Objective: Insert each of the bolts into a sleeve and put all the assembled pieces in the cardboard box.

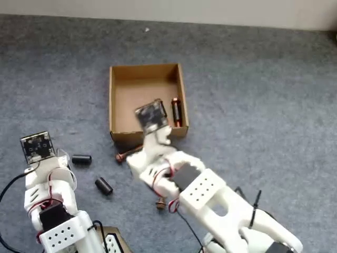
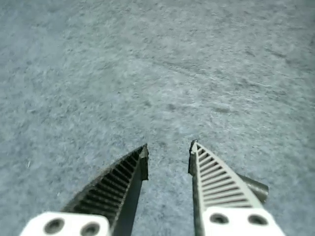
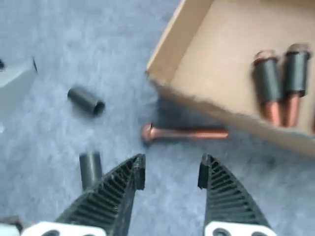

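The cardboard box (image 1: 118, 95) lies open on the grey carpet, with three assembled pieces (image 1: 176, 112) in its front right part. Those pieces (image 3: 280, 83) are dark sleeves on copper bolts. A loose copper bolt (image 3: 184, 132) lies flat just outside the box's front wall (image 3: 216, 110). My right gripper (image 3: 171, 169) hovers open just short of that bolt. One black sleeve (image 3: 86, 100) lies farther off, another sleeve (image 3: 90, 169) beside one finger. My left gripper (image 2: 167, 157) is open over bare carpet, a sleeve (image 2: 256, 189) behind one finger.
In the high view, the bolt (image 1: 128, 154) lies at the box's front left corner, two sleeves (image 1: 81, 159) (image 1: 103, 185) to its left, and a second bolt (image 1: 160, 203) by the right arm (image 1: 210, 200). The left arm (image 1: 50, 195) stands at the left.
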`<state>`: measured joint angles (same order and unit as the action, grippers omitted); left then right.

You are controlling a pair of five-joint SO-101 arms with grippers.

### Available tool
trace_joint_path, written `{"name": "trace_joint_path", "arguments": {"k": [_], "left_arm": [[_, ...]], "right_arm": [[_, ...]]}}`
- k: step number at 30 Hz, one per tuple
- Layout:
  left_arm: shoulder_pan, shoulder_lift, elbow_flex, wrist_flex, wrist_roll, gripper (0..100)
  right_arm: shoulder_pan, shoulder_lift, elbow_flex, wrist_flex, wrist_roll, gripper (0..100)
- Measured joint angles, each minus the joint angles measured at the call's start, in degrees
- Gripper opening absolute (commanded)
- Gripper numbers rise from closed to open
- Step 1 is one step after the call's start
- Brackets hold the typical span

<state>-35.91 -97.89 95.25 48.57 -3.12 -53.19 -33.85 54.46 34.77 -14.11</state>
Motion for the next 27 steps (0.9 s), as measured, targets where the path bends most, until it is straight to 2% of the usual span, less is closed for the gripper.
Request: {"name": "trace_joint_path", "arguments": {"k": [6, 14, 21, 27], "left_arm": [[-1.76, 0.0, 0.0, 0.0, 4.4, 23], [-1.76, 0.0, 0.0, 0.0, 4.66, 23], [-1.76, 0.0, 0.0, 0.0, 4.66, 23], [-1.76, 0.0, 0.0, 0.0, 4.66, 23]], "right_arm": [[-4.92, 1.49, 5.27, -5.45, 0.0, 17.0], [-7.74, 1.49, 7.74, -17.23, 0.0, 17.0], [-8.88, 1.49, 7.74, -18.37, 0.0, 17.0], [-13.98, 4.04, 7.56, -18.55, 0.0, 17.0]]}}
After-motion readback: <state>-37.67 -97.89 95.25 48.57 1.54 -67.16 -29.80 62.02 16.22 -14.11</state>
